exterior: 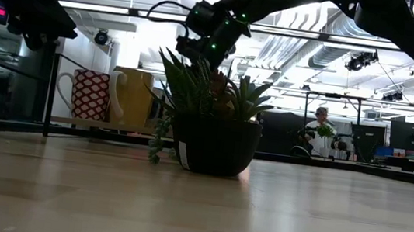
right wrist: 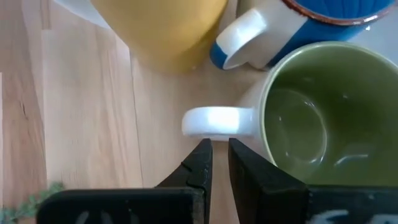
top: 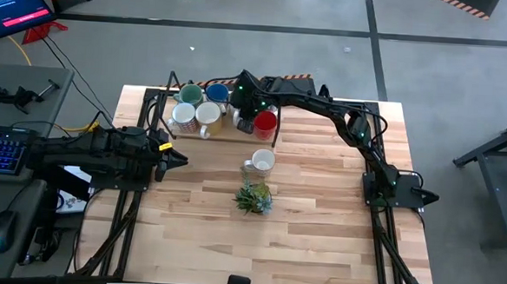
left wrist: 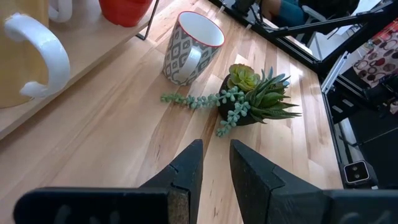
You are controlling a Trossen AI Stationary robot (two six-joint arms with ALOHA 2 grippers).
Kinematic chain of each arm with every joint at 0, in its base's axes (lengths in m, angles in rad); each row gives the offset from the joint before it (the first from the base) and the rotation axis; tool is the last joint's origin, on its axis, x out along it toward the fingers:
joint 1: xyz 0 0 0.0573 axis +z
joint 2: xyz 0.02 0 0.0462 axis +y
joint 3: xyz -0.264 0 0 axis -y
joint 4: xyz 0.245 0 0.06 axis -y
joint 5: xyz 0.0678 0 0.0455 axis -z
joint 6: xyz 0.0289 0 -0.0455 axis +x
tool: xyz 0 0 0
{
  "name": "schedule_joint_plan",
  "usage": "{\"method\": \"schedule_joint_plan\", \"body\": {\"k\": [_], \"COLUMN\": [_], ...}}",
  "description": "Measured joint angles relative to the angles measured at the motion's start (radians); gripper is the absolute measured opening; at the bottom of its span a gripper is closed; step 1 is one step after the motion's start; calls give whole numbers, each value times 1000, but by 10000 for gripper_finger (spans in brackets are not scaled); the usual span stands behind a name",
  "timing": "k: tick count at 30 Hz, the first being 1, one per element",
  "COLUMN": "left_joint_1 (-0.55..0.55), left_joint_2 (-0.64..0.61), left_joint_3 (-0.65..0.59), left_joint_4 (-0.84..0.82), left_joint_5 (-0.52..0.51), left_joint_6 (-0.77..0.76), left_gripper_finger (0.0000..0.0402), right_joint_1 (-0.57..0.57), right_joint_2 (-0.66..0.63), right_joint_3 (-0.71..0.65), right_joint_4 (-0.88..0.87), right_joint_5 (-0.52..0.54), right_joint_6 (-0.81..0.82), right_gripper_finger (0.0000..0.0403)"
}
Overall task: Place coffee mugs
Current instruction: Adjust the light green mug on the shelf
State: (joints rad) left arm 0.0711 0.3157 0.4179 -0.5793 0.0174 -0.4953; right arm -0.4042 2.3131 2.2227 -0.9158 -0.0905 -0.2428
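From above, the right gripper (top: 245,115) hangs over the rack (top: 228,134) at the table's far edge, among the mugs (top: 196,115) and just beside the red mug (top: 266,123). Its wrist view shows the fingers (right wrist: 200,163) nearly closed on nothing, a white handle (right wrist: 217,121) lying crosswise just ahead, the olive-lined mug (right wrist: 311,118) beyond. The left gripper (left wrist: 214,165) waits, slightly spread, facing a patterned mug (left wrist: 189,48) and a plant (left wrist: 252,99).

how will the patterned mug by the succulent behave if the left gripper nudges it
The patterned mug looks like rigid glazed ceramic, so probably slippery and chip-prone. Standing upright on the smooth wooden table, it would likely slide rather than tip. Its handle faces the left gripper, so an off-centre push may spin it.
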Motion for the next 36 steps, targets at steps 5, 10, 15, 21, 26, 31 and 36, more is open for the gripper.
{"method": "schedule_joint_plan", "body": {"k": [5,10,15,21,26,31,36], "left_joint_1": [0,0,0,0,0,0,0], "left_joint_2": [0,0,0,0,0,0,0], "left_joint_3": [0,0,0,0,0,0,0], "left_joint_4": [0,0,0,0,0,0,0], "left_joint_5": [-1,-2,-3,-4,-3,-4,-3], "left_joint_6": [0,0,-1,-2,-2,-2,-2], "left_gripper_finger": [71,71,71,71,71,71,71], "right_joint_1": [0,-2,-8,-8,-10,-10,-10], "right_joint_2": [0,0,0,0,0,0,-1], "right_joint_3": [0,0,0,0,0,0,17], "right_joint_4": [3,8,9,42,49,46,24], "right_joint_5": [-1,5,8,13,16,39,45], "right_joint_6": [-1,-17,-24,-5,-1,0,0], "right_gripper_finger": [30,30,30,30,30,30,30]}}
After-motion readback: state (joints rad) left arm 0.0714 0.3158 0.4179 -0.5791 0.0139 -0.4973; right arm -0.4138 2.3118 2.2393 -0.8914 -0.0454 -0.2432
